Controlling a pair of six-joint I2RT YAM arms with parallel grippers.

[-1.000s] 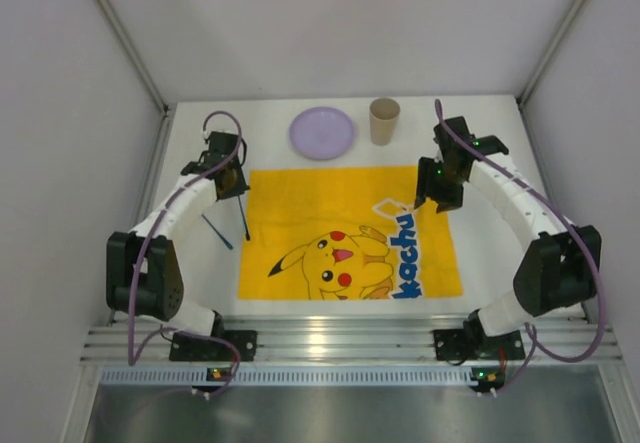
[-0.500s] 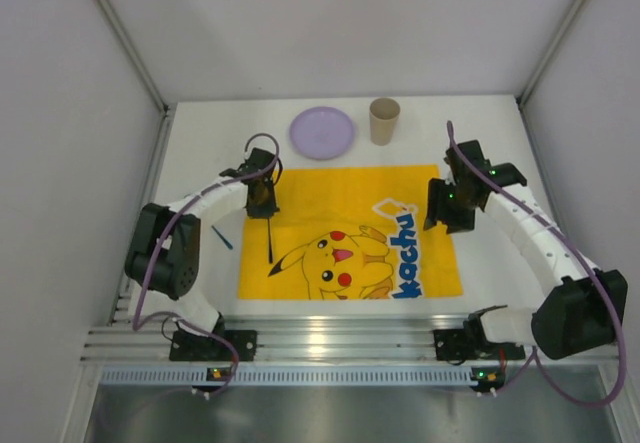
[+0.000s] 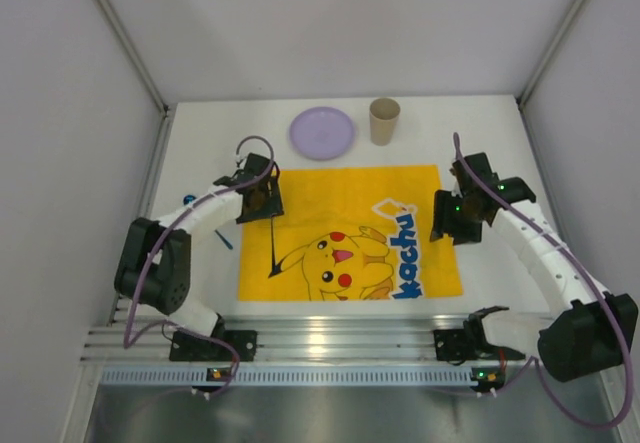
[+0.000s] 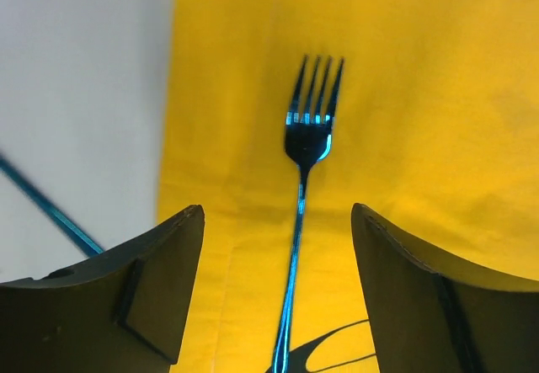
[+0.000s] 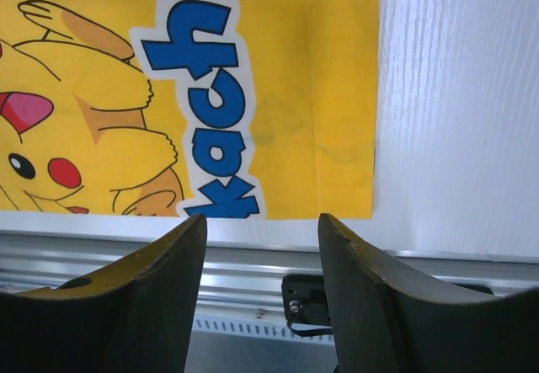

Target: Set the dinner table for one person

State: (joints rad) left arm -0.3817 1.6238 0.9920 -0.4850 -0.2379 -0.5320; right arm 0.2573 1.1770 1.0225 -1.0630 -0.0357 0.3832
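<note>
A dark blue fork [image 4: 308, 141] lies flat on the yellow cartoon mat [image 3: 330, 198] near its left edge, tines toward the far side of the dinner table [image 3: 495, 133]. In the top view the fork [image 3: 271, 248] is a thin dark line. My left gripper [image 4: 276, 213] hangs open over the handle, one finger on each side, neither touching it. My left gripper [image 3: 264, 206] sits right over the fork's handle. My right gripper [image 5: 261, 221] is open and empty above the mat's near right corner; in the top view the right gripper [image 3: 452, 225] is at the mat's right edge.
A lilac plate [image 3: 322, 132] and a tan cup [image 3: 384, 120] stand on the white top behind the mat. A second thin blue utensil [image 4: 50, 211] lies on the bare table left of the mat [image 3: 222, 238]. A metal rail [image 5: 253, 263] runs along the near edge.
My left gripper has opened and let go of the fork, which now lies on the mat. The right gripper has drifted a little toward the near edge.
</note>
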